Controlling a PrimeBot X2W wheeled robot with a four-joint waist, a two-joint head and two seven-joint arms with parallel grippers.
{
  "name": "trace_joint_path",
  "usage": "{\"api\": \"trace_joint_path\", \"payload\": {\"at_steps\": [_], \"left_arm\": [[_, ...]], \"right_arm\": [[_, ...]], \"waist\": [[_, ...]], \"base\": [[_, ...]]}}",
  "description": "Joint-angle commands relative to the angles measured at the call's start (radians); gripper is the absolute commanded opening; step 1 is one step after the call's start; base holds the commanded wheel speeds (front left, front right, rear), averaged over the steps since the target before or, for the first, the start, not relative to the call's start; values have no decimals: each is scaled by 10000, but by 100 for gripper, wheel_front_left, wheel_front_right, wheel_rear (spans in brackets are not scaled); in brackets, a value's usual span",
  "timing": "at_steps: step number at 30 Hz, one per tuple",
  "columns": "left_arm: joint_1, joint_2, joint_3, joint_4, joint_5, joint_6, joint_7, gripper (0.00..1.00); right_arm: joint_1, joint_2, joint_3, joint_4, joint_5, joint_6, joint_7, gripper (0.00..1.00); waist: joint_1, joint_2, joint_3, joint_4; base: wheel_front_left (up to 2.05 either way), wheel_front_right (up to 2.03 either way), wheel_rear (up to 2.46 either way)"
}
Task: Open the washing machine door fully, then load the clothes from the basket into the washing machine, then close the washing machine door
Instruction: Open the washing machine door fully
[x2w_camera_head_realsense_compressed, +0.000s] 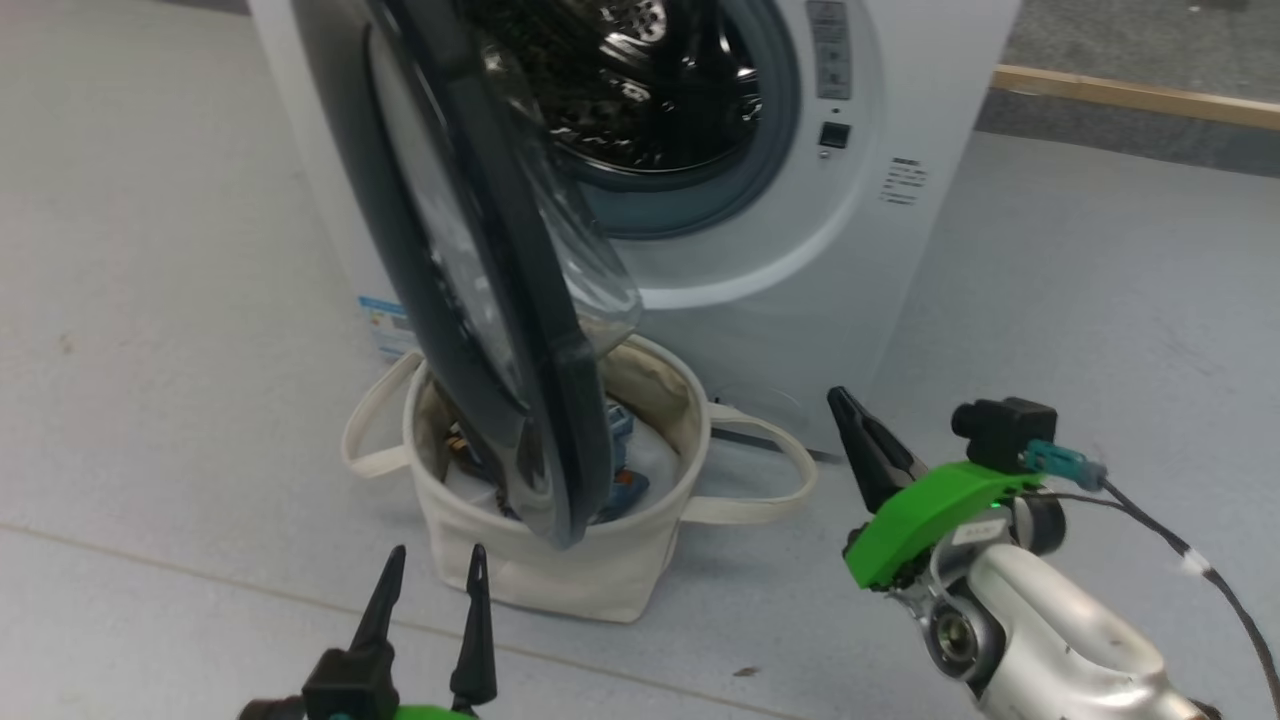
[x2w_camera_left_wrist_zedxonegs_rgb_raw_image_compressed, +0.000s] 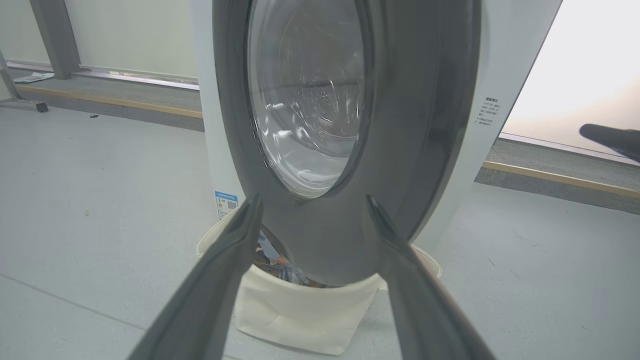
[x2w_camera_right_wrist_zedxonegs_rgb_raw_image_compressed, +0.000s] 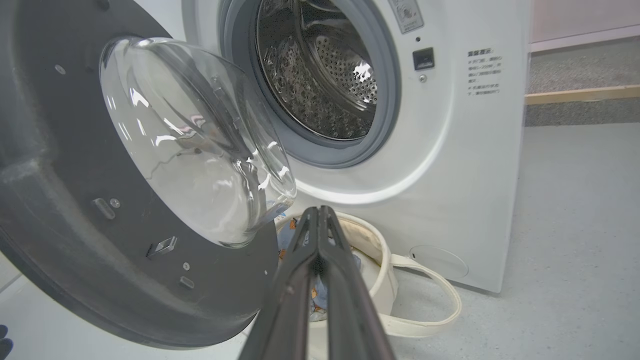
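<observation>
The white washing machine (x2w_camera_head_realsense_compressed: 800, 290) stands ahead with its steel drum (x2w_camera_head_realsense_compressed: 650, 90) exposed. The glossy black washing machine door (x2w_camera_head_realsense_compressed: 480, 300) stands partly open, edge-on to me, and hangs over the cream basket (x2w_camera_head_realsense_compressed: 560, 560). Blue printed clothes (x2w_camera_head_realsense_compressed: 625, 470) lie in the basket, partly hidden by the door. My left gripper (x2w_camera_head_realsense_compressed: 436, 560) is open, low in front of the basket, facing the door's outer face (x2w_camera_left_wrist_zedxonegs_rgb_raw_image_compressed: 400, 150). My right gripper (x2w_camera_head_realsense_compressed: 840, 400) is shut and empty, right of the basket, pointing at the basket (x2w_camera_right_wrist_zedxonegs_rgb_raw_image_compressed: 380, 260) below the glass bowl (x2w_camera_right_wrist_zedxonegs_rgb_raw_image_compressed: 200, 145).
Grey floor lies all around. The basket's loop handles (x2w_camera_head_realsense_compressed: 760, 500) spread left and right from its rim. A wooden strip (x2w_camera_head_realsense_compressed: 1130, 95) runs along the back right. A black cable (x2w_camera_head_realsense_compressed: 1200, 570) trails from my right wrist. A metal stand foot (x2w_camera_left_wrist_zedxonegs_rgb_raw_image_compressed: 30, 102) sits far left.
</observation>
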Motion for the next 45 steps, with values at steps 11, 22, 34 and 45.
{"api": "trace_joint_path", "payload": {"at_steps": [11, 22, 34, 45], "left_arm": [[-228, 74, 742, -546, 189, 33, -118, 100], [-355, 74, 673, -436, 411, 61, -118, 100], [-386, 74, 649, -410, 590, 41, -118, 100], [-409, 74, 629, -431, 669, 23, -118, 100]], "right_arm": [[3043, 890, -3811, -2857, -6076, 8, -139, 100], [4347, 1856, -5258, -3974, -7819, 8, -140, 100], [4320, 1978, -5406, -3902, -8113, 8, -141, 100], [4274, 1986, -5349, -3740, -7868, 8, -141, 100]], "waist": [[2, 0, -8, -881], [2, 0, 11, -1153], [2, 0, 88, -1136], [2, 0, 111, -1145]], "base": [[0, 0, 0], [0, 0, 0], [0, 0, 0], [0, 0, 0]]}}
